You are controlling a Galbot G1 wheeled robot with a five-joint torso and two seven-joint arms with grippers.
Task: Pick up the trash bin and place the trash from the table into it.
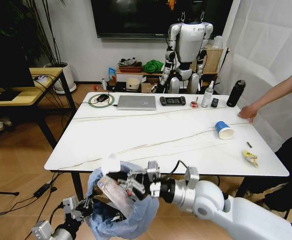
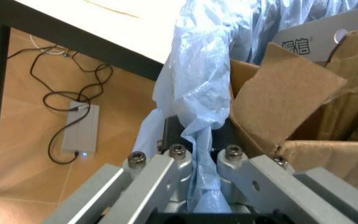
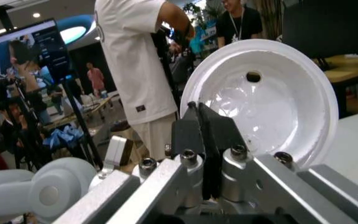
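**Bin held at the table's near edge, lid pinched above it**

Wooden flooring runs under the table [image 1: 156, 140], whose white veined top carries what litter is still out: a blue paper cup [image 1: 224, 129] lying on its side toward the far right, and a small yellow wrapper [image 1: 250, 158] near the right front corner. Along the far edge sit a silver laptop [image 1: 136, 102], a black controller [image 1: 172, 100] and a black bottle [image 1: 236, 93]. A person's hand [image 1: 247, 113] rests on the right edge of the tabletop.

Below the near edge, left of centre, the trash bin [image 1: 120, 210] hangs off the floor, its puffy light-blue bag bulging around torn brown cardboard [image 2: 297, 98] that stands up inside it. The left gripper [image 2: 201, 156] is low at the bin's left side; in the left wrist view its fingers are drawn in tight on a gathered fold of the blue bag at the rim.

The right gripper [image 1: 135, 182] reaches in from the right and sits over the bin's mouth. In the right wrist view its black pads [image 3: 219, 135] are pressed together on the rim of a white plastic cup lid [image 3: 272, 93], which stands up from the fingers. From the head view the lid [image 1: 110, 163] shows just above the bin's rim, beside the table's front edge.
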